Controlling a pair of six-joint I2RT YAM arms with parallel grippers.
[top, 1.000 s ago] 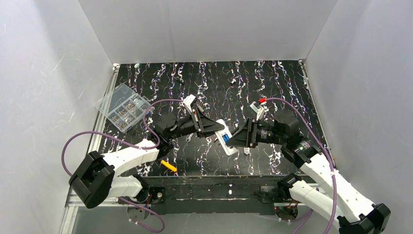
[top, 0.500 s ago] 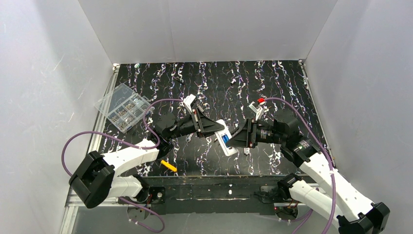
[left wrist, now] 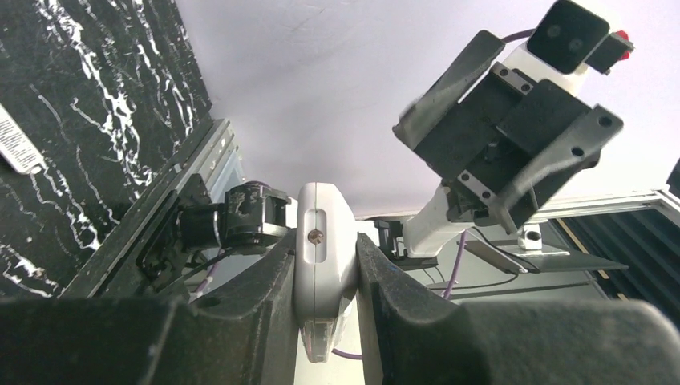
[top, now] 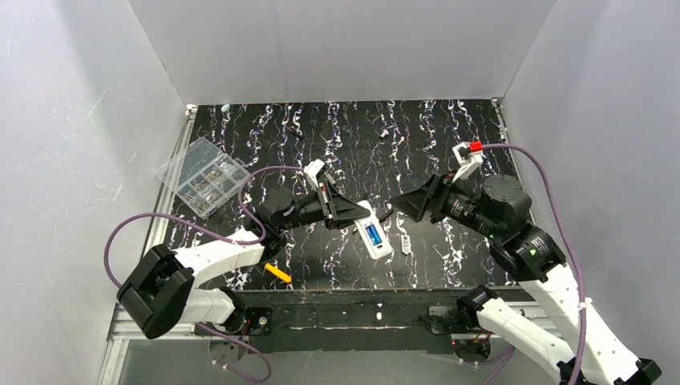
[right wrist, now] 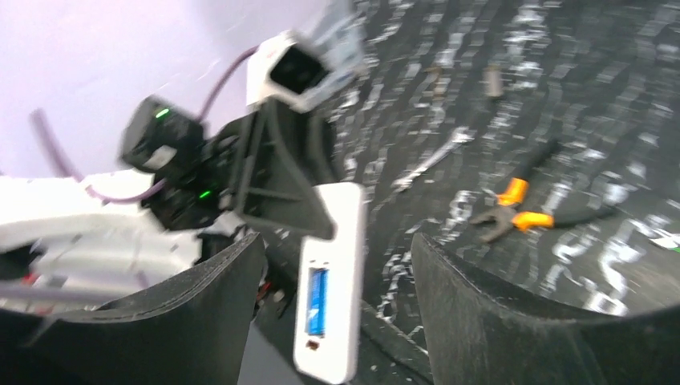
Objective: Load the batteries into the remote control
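- Left gripper (top: 358,213) clamped on upper end of remote control (right wrist: 341,261), fingers tight on its front and back faces
- Remote near table centre, recess side up, blue battery (right wrist: 317,290) seated in it
- Remote's lower end maybe resting on table (top: 449,144), hard to tell
- Right gripper (top: 398,203) spread wide, holding nothing, just right of remote, not touching
- Pliers (right wrist: 513,204) lie on table beyond

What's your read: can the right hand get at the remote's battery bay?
Probably yes. The left hand clamps the remote with its open bay, a blue battery showing, facing the right hand, which is open, empty and apart from it, with nothing between them.
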